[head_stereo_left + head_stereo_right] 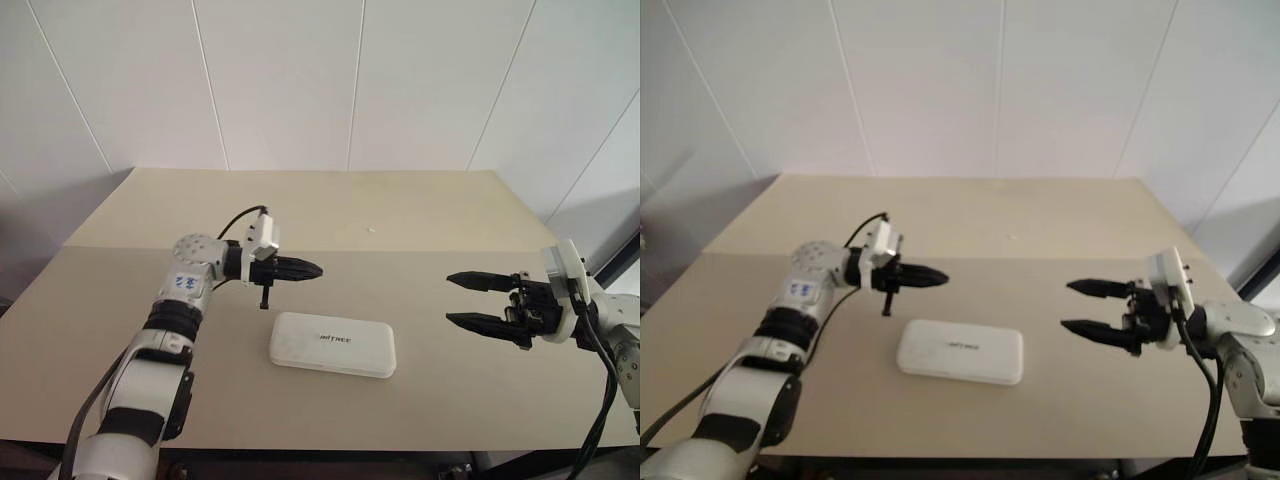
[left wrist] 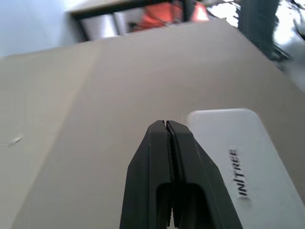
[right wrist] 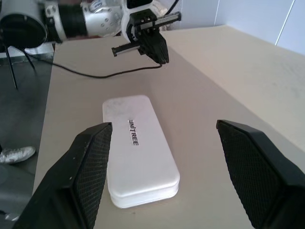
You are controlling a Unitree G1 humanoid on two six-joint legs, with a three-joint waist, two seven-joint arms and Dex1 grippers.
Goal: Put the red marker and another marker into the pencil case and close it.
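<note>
Above beige table [image 1: 440, 215], left gripper [image 1: 312, 269] pinched empty, right gripper [image 1: 462, 300] spread wide, pencil case [image 1: 333, 344] closed.

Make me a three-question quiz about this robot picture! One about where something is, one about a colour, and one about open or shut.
1. Where does the pencil case lie?
A. On the table, between the two arms
B. In the right gripper
C. On the floor

2. What colour is the pencil case?
A. Red
B. White
C. Green

3. How do the grippers stand?
A. Both open
B. Left open, right shut
C. Left shut, right open

Answers:
1. A, it lies flat on the tan table, with no gripper touching it.
2. B, the closed lid is white with small dark lettering.
3. C, the left gripper has its fingers pressed together, while the right gripper has them spread wide and holds nothing.
</note>
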